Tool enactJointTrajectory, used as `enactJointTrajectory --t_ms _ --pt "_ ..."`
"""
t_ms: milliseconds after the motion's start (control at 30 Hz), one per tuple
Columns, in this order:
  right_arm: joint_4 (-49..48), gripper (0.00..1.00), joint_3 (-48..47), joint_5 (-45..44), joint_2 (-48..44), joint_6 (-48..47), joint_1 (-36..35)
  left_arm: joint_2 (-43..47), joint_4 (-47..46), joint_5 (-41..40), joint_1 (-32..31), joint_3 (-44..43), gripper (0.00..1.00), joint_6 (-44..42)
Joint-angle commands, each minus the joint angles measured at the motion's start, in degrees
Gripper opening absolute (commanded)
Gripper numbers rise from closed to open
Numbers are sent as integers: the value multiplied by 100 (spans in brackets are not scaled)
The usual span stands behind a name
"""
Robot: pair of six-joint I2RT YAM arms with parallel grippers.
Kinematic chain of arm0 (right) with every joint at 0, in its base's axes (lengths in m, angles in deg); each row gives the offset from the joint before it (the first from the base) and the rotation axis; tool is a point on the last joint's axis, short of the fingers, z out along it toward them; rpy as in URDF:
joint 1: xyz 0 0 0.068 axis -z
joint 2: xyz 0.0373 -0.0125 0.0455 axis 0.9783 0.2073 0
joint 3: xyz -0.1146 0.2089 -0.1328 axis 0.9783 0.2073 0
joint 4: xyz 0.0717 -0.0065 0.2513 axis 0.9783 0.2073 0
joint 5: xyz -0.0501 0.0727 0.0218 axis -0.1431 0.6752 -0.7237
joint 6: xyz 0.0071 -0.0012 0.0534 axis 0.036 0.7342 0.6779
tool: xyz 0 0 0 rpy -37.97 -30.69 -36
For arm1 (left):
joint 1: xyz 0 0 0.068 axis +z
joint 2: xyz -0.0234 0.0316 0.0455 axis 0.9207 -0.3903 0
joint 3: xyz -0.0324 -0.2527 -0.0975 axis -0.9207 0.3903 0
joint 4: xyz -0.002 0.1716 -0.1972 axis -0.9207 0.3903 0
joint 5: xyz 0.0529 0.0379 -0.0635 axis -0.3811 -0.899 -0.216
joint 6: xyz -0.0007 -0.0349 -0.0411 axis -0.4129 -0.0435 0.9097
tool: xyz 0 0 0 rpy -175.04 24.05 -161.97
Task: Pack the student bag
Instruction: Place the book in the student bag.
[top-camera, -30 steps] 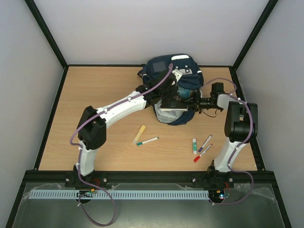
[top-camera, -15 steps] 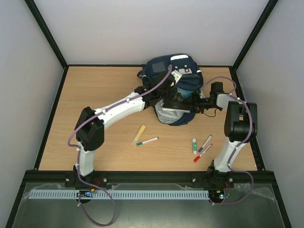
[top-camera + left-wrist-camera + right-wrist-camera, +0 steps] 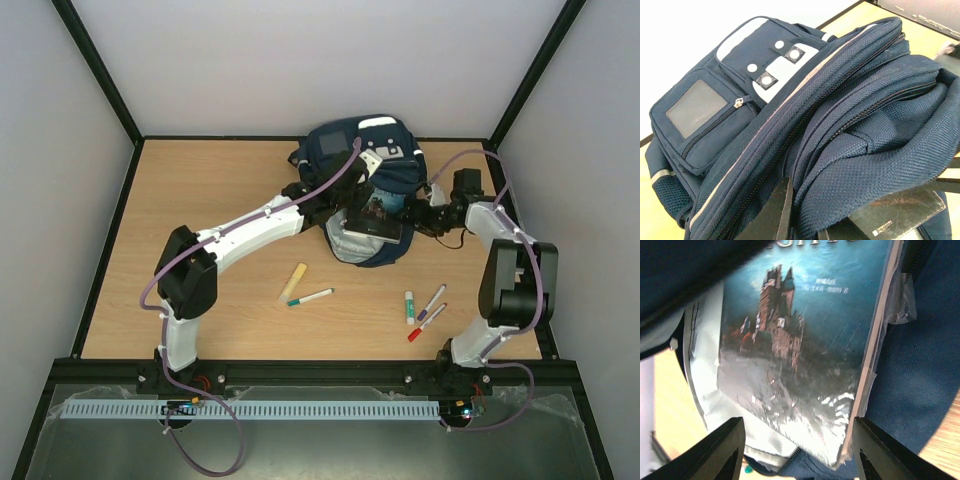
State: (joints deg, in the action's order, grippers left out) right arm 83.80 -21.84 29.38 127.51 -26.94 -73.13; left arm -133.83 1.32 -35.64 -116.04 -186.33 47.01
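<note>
- Packed so far: book (image 3: 378, 213), half inside backpack (image 3: 345, 145).
- Right gripper (image 3: 797, 422) spread wide, holding nothing.
- Left gripper (image 3: 800, 215) pinching backpack flap.
- Not yet packed: markers (image 3: 311, 297) near backpack.

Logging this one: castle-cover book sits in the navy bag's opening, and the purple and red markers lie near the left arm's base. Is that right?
Not quite. The top external view shows the purple marker and red marker lying near the right arm's base, not the left. The castle-cover book does sit in the navy bag's opening.
</note>
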Motion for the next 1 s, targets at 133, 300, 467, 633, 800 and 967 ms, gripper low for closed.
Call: enactJointTrajectory --t_ms 133,300,467,633,800,967 --pt "459 52 786 -951 -1613 -1757 -297 620 -705 42 -58 0 2 145" --pt "-411 50 1803 -2641 -2568 -3010 -1261 623 -697 92 -27 -14 2 194" --pt "-1105 49 2208 -3660 -2494 -3562 -1700 671 -673 108 -3 -12 2 227" --pt "-1863 43 2415 -4307 -2249 -3837 -1885 720 -668 89 -5 27 2 247" --pt "-2111 38 2373 -4438 -1943 -3944 -1932 722 -654 115 -3 23 2 253" --pt "-2255 34 2270 -4494 -1636 -3955 -1932 721 -649 134 -5 31 2 258"
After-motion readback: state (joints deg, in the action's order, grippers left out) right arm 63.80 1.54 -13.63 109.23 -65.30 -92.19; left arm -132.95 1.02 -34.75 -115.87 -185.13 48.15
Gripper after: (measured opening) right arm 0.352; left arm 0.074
